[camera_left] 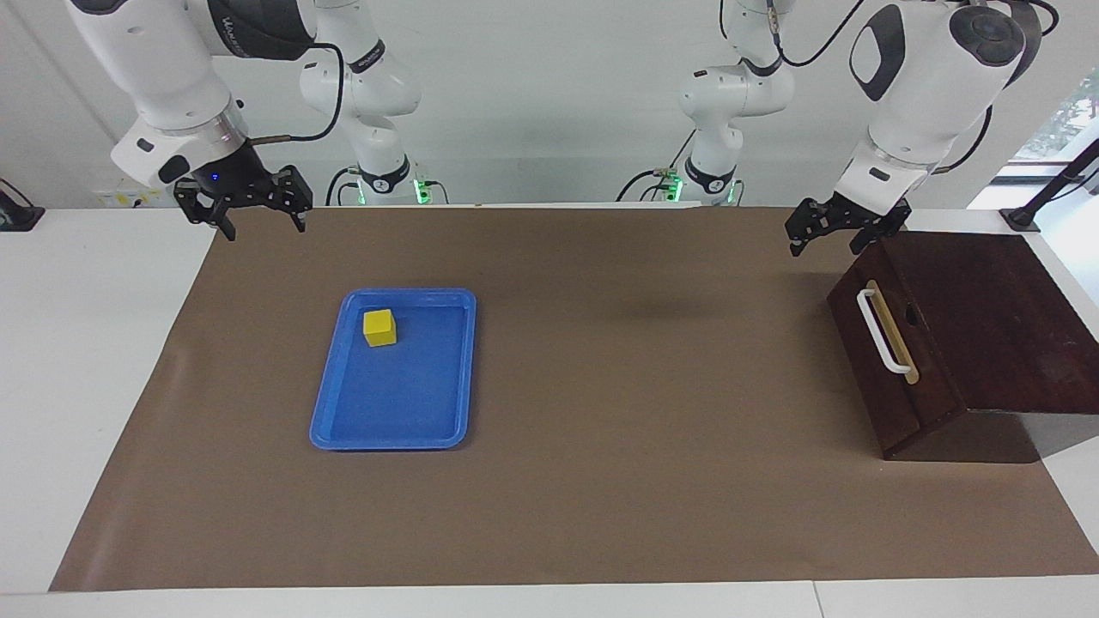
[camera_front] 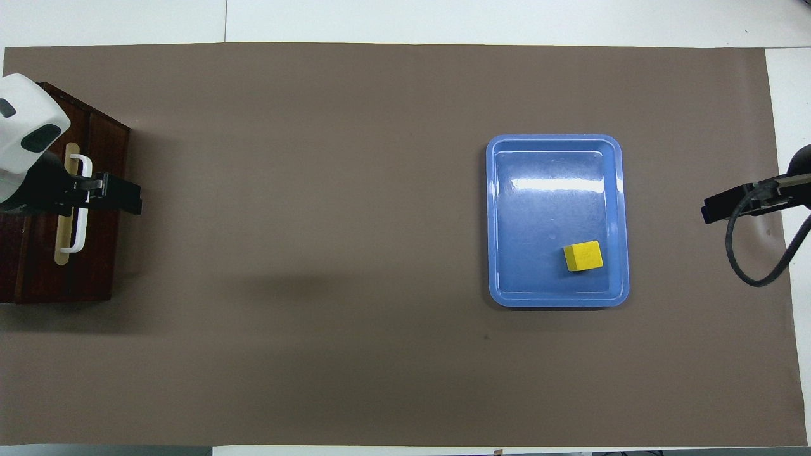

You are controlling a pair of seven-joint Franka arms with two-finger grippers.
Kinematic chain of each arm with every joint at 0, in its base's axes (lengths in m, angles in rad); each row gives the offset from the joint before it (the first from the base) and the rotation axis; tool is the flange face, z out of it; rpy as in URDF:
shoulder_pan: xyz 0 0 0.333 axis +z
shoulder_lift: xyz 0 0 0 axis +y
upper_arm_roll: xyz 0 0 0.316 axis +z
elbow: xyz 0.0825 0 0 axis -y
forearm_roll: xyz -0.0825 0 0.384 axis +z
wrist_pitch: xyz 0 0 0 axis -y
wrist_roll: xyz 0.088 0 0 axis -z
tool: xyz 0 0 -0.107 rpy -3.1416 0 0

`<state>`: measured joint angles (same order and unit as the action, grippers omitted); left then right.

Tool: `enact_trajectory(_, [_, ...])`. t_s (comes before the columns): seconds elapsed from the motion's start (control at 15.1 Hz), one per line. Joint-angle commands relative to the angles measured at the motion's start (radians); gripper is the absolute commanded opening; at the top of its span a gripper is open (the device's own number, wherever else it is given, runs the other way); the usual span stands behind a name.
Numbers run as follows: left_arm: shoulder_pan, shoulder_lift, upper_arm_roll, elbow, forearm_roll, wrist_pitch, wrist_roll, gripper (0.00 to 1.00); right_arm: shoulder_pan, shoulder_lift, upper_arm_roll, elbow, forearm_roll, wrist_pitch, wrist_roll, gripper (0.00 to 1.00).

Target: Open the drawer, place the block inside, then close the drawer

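While my left gripper (camera_left: 824, 237) hung with jaws apart over the drawer (camera_left: 893, 343) — shut, its handle (camera_left: 883, 331) running away from me — my right gripper (camera_left: 264, 220), jaws apart, waited; farther out, the block (camera_left: 379, 327) sat in the tray (camera_left: 343, 429).

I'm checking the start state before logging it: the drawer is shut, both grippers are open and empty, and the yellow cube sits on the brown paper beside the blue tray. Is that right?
Not quite. The yellow cube is not on the brown paper; it lies in the blue tray, as the overhead view shows. The rest holds: the drawer is shut, and the left gripper and right gripper are open and empty.
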<state>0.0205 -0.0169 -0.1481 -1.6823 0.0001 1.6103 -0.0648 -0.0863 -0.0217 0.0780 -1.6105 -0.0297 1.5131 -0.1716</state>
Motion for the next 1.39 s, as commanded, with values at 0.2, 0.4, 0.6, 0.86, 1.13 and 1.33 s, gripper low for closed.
enact_trajectory(0.2, [0.004,-0.005,0.001,0.007,-0.012,-0.013,0.003,1.00,-0.006,-0.001,0.008,0.006,-0.001,0.009,0.008,1.00])
enact_trajectory(0.4, [0.004,-0.005,-0.001,0.007,-0.012,-0.013,0.003,1.00,-0.004,-0.003,0.009,0.004,0.001,0.018,0.012,1.00])
enact_trajectory(0.6, [0.004,-0.005,-0.001,0.007,-0.012,-0.013,0.005,1.00,-0.007,-0.003,0.008,-0.002,0.011,0.009,0.033,1.00])
enact_trajectory(0.86, [0.004,-0.005,0.001,0.006,-0.012,-0.013,0.005,1.00,-0.027,-0.023,0.005,-0.051,0.118,-0.028,0.376,1.00])
enact_trajectory(1.13, [0.004,-0.005,-0.001,0.007,-0.012,-0.013,0.005,1.00,-0.091,-0.028,0.003,-0.146,0.244,-0.019,0.683,1.00])
enact_trajectory(1.33, [0.004,-0.005,-0.001,0.007,-0.012,-0.013,0.005,1.00,-0.134,0.003,0.003,-0.210,0.352,0.013,0.895,1.00])
